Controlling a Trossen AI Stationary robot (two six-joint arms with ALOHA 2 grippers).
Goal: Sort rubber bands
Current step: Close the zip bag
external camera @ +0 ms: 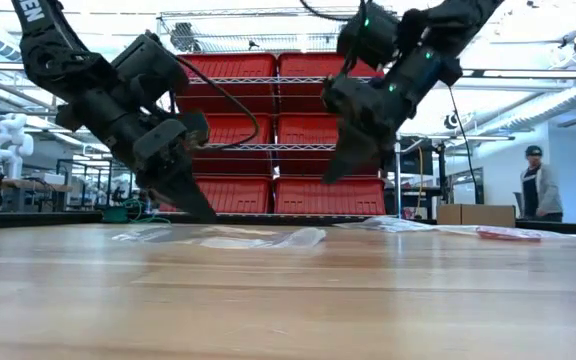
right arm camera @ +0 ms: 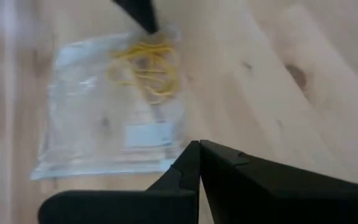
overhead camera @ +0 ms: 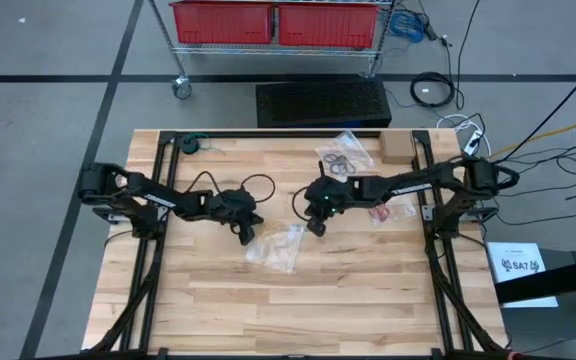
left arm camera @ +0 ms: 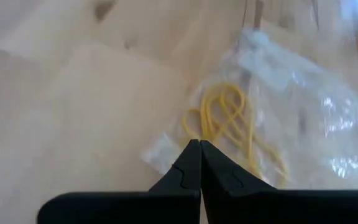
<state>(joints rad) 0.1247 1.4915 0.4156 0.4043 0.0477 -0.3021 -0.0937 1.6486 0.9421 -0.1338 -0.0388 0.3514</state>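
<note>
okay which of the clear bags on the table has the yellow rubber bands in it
The clear bag in the middle of the table, lying between the two grippers, holds the yellow rubber bands. The far bag holds black bands, and the one on the right holds red ones.

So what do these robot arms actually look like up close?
Both arms are dark, jointed and chunky, with thick black cables looping alongside. The left gripper and right gripper each end in two flat black fingers tapering to a point. A small green light glows on the right arm.

We note a wooden table carrying three clear bags: one with yellow bands mid-table, one with black bands, one with red, plus a cardboard box.
</note>
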